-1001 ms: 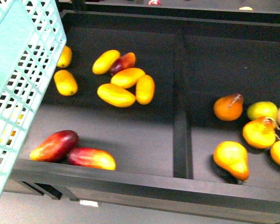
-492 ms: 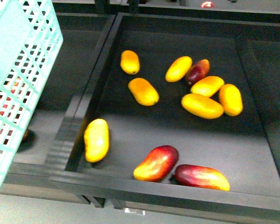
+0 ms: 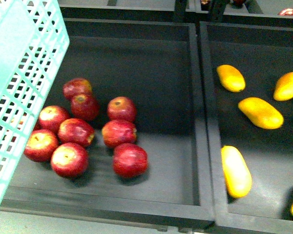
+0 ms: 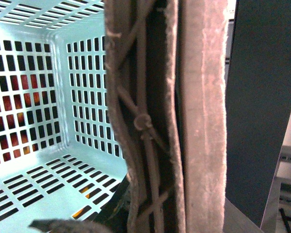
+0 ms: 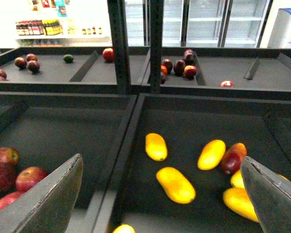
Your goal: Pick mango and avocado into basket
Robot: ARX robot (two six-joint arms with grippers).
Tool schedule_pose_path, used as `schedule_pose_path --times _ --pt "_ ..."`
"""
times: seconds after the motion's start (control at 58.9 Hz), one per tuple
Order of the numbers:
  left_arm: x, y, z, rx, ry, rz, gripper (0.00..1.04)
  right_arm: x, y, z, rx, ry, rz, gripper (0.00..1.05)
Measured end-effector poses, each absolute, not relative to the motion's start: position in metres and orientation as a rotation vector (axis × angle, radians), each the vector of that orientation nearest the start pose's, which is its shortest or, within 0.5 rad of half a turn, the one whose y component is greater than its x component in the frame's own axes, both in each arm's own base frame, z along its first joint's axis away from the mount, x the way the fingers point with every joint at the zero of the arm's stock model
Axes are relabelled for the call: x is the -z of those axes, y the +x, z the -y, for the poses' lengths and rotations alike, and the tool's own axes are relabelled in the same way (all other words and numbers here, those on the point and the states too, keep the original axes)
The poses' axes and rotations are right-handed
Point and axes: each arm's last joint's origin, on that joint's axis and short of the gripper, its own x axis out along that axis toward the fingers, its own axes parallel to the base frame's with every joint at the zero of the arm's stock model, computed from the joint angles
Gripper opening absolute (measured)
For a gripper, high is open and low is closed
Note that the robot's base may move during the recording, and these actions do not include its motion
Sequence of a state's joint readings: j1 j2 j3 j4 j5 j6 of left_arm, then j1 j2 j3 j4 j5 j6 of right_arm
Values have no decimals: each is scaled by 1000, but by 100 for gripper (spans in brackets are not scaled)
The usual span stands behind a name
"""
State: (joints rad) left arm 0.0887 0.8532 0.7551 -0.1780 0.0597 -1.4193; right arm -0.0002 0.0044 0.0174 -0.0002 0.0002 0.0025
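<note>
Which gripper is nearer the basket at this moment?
Left. Its wrist camera looks into the basket, right against its handle. The right gripper hangs open over the mango bin, apart from the basket.

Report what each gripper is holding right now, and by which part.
The left gripper holds the basket by its brown handle. The right gripper is open and holds nothing.

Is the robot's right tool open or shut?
Open: the right tool has its grey wedge-shaped fingers spread wide apart, nothing held between them.
</note>
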Motion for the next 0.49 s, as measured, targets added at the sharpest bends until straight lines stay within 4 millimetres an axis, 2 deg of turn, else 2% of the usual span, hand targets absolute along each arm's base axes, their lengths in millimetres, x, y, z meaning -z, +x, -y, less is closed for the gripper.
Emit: schedule_pose_path --times 0.492 --pt "-311 189 -17 -242 -1408 -208 16 -169 97 0 -7 2 13 96"
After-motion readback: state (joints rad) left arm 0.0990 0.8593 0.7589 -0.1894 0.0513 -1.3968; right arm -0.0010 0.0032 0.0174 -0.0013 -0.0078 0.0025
